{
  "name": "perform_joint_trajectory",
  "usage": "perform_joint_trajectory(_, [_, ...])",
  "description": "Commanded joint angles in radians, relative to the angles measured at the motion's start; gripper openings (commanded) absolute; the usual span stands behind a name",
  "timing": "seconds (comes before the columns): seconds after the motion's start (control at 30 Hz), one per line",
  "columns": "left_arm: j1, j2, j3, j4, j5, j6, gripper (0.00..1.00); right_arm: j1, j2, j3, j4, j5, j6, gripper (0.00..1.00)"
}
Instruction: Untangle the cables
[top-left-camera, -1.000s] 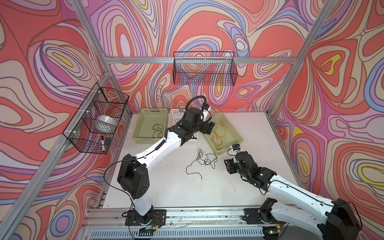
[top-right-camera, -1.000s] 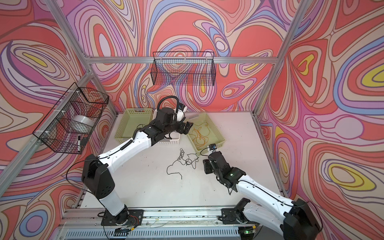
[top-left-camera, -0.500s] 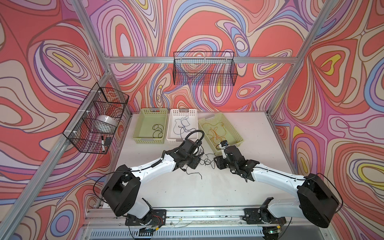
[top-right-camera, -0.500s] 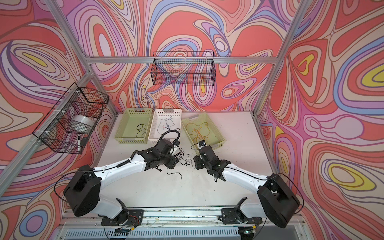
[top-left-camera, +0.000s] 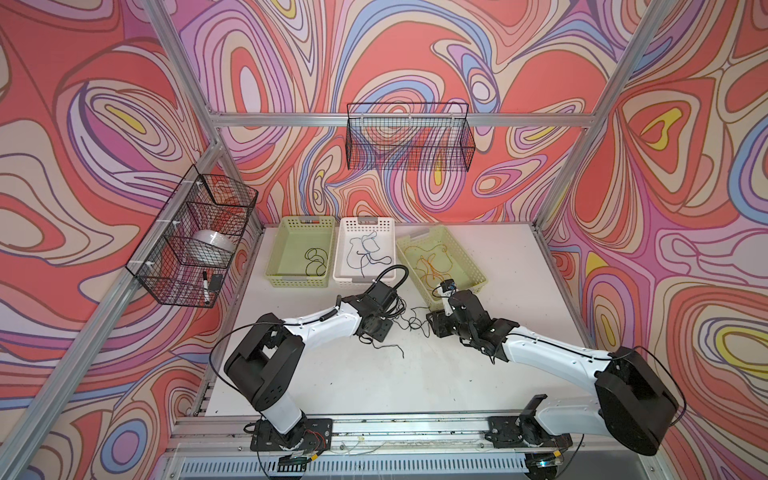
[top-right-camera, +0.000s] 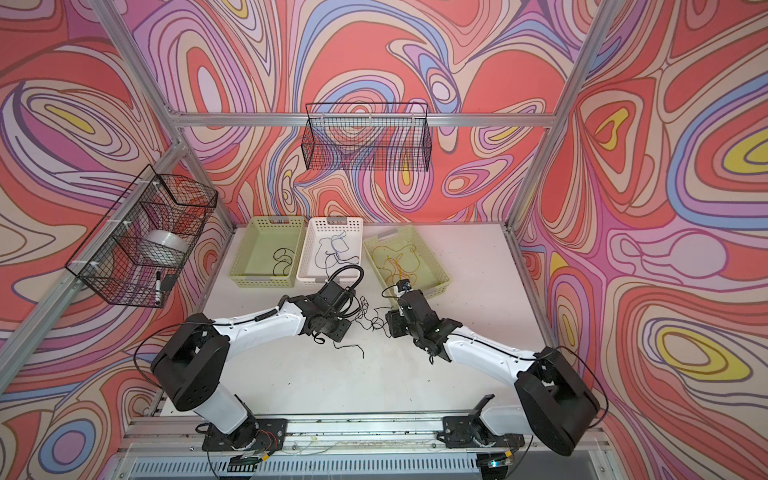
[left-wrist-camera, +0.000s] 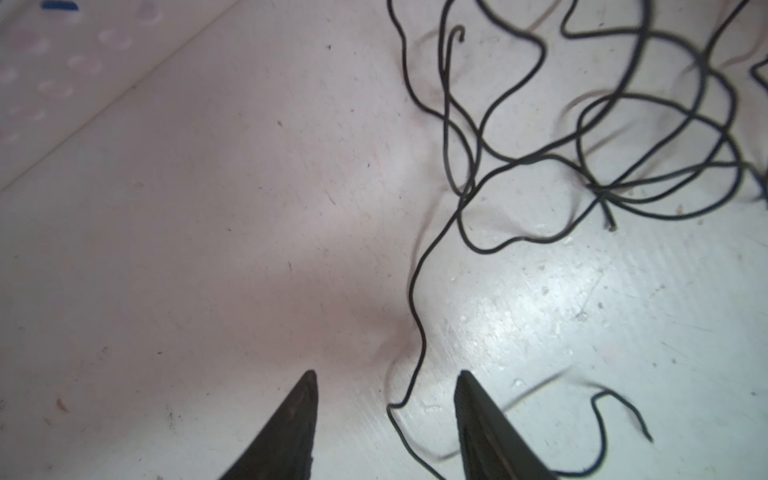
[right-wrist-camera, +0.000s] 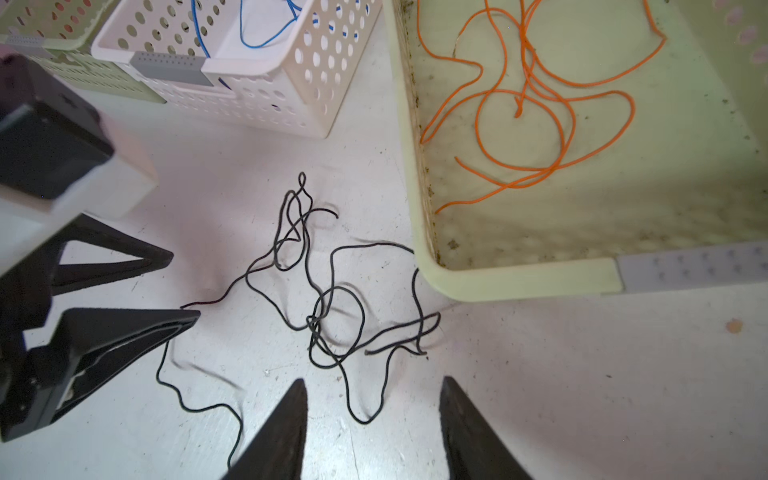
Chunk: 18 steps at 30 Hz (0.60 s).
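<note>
Cables (right-wrist-camera: 332, 311): dark strands in a loose tangle on the white table (top-left-camera: 415, 382), between the two grippers and just in front of three baskets. Left gripper (left-wrist-camera: 384, 376): jaws apart, one strand running down between the tips, not pinched. In the right wrist view the strand passes behind one of its fingertips; contact cannot be told. Right gripper (right-wrist-camera: 372, 382): jaws apart, a low loop of the tangle lying between the tips, nothing clamped. Edges: one strand meets the near corner of the right-hand green basket (right-wrist-camera: 498, 282), which holds orange cables (right-wrist-camera: 519, 124). White basket (right-wrist-camera: 266, 104) with blue cables (right-wrist-camera: 249, 41) stands near the tangle's far side, apart from it. Left-hand green basket (top-left-camera: 299, 282) holds one dark cable (top-left-camera: 314, 259). Bare table lies open toward the arm bases and out to the right. Both top views hide the fingers under the wrists, and the left wrist covers part of the tangle. Crossings at the knot are too dense to trace. The left wrist view cuts the tangle off at its edge, blurred there.
</note>
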<state>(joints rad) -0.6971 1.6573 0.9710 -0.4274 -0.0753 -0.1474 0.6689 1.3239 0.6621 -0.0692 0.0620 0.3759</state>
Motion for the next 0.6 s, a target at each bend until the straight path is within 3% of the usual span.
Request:
perform_joint_trajectory(0.0, [0.012, 0.051, -0.005, -0.047, 0.045, -0.012, 0.45, 0.0, -0.005, 0.002, 0.007, 0.001, -0.011, 0.53])
perform_joint_trajectory(0.17, [0.011, 0.108, 0.023, -0.067, 0.068, -0.011, 0.32, 0.0, -0.024, 0.009, 0.009, 0.017, -0.033, 0.53])
perform_joint_trajectory(0.3, [0.01, 0.117, 0.051, -0.104, 0.046, -0.017, 0.01, -0.001, -0.042, 0.018, 0.003, 0.028, -0.062, 0.53])
perform_joint_trajectory(0.47, [-0.065, -0.084, 0.113, -0.205, -0.116, 0.041, 0.0, -0.001, -0.094, -0.033, 0.141, -0.114, -0.152, 0.55])
perform_joint_trajectory(0.57, [-0.088, -0.241, 0.18, -0.249, -0.153, 0.071, 0.0, 0.0, -0.108, -0.055, 0.251, -0.207, -0.204, 0.59])
